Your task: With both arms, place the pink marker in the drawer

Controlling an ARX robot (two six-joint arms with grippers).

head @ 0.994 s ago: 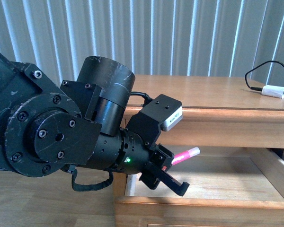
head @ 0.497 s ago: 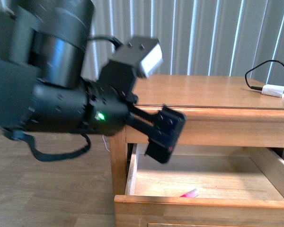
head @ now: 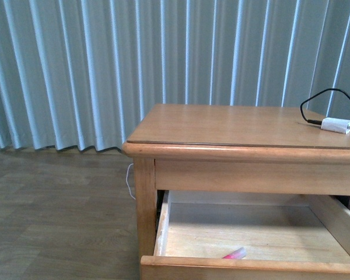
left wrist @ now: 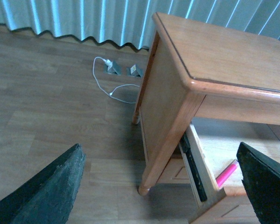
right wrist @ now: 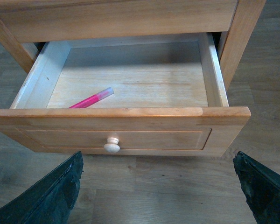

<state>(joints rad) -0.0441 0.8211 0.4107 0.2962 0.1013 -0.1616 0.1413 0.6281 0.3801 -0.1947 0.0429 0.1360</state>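
Note:
The pink marker (right wrist: 91, 99) lies loose on the floor of the open drawer (right wrist: 130, 112), near its front left corner; it also shows in the front view (head: 235, 254) and the left wrist view (left wrist: 226, 173). The drawer has a panel front with one round knob (right wrist: 112, 144) and stands pulled out of the oak nightstand (head: 239, 125). My left gripper (left wrist: 163, 186) is open and empty, off to the nightstand's left side, above the floor. My right gripper (right wrist: 158, 186) is open and empty in front of the drawer, above the floor. Neither arm shows in the front view.
A white adapter with a black cable (head: 335, 123) lies on the nightstand's top at the far right. A white cord and floor sockets (left wrist: 113, 74) lie by the curtain (head: 76, 70) on the wood floor.
The left arm has let go of the marker, which dropped into the drawer, and has swung up and left out of the front view.

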